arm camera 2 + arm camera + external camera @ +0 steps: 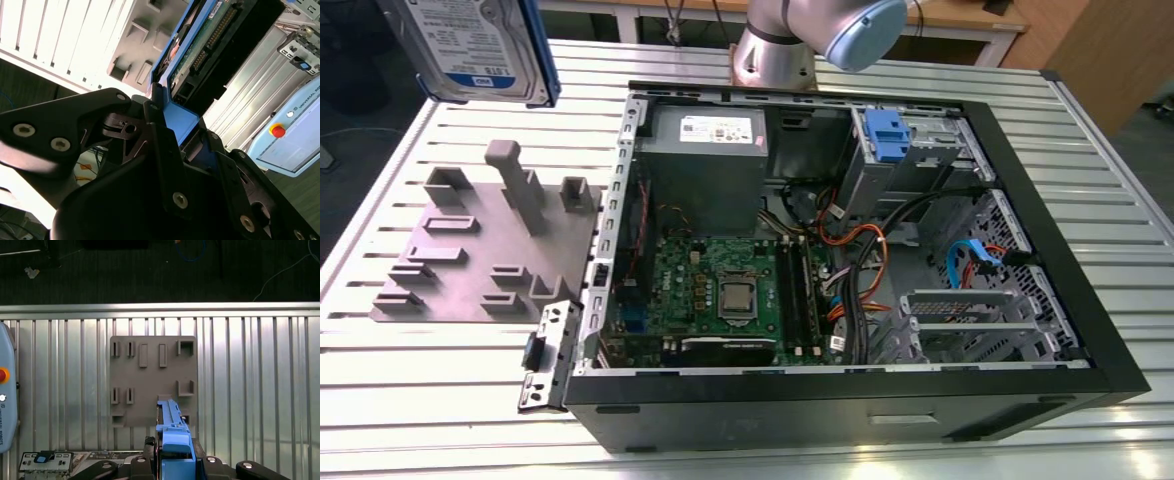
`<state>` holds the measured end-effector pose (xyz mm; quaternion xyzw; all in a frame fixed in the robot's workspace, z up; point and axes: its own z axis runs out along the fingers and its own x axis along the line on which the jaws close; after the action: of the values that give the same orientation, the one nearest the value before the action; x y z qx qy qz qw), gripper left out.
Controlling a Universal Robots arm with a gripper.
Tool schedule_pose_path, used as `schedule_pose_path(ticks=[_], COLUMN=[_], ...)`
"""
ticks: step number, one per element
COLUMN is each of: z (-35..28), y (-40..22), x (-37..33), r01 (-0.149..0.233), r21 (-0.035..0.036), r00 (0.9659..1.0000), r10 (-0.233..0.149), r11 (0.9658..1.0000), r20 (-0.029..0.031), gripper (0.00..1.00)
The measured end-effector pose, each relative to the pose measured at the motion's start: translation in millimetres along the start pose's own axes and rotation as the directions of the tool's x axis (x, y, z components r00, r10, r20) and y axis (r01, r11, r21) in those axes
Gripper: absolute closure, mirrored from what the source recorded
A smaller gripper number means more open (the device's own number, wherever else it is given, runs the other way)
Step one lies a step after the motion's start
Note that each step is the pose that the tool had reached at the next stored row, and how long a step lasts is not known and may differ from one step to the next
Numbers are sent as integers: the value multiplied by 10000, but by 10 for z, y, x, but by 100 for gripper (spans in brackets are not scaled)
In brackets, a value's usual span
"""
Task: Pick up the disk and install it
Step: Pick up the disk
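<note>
My gripper (174, 460) clamps the flat silver blue-railed disk (470, 45) above the grey slotted holder plate (467, 270); picked up, I judge, not yet installed.

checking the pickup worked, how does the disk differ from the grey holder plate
The disk hangs in the air, clamped in the gripper; the grey holder plate lies flat on the table. The disk has a white-and-blue label and a blue rail; the plate is plain grey with raised posts. Both are to the exterior view's left of the open case.
</note>
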<state>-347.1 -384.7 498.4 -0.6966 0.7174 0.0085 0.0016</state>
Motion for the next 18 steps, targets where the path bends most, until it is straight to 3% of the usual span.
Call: schedule_pose_path(ticks=[18], z=[-1], y=[-74], x=[-2], r01=[0], r21=[0], r00=[10000], r10=[0], r11=[10000], r20=[0], gripper=[64])
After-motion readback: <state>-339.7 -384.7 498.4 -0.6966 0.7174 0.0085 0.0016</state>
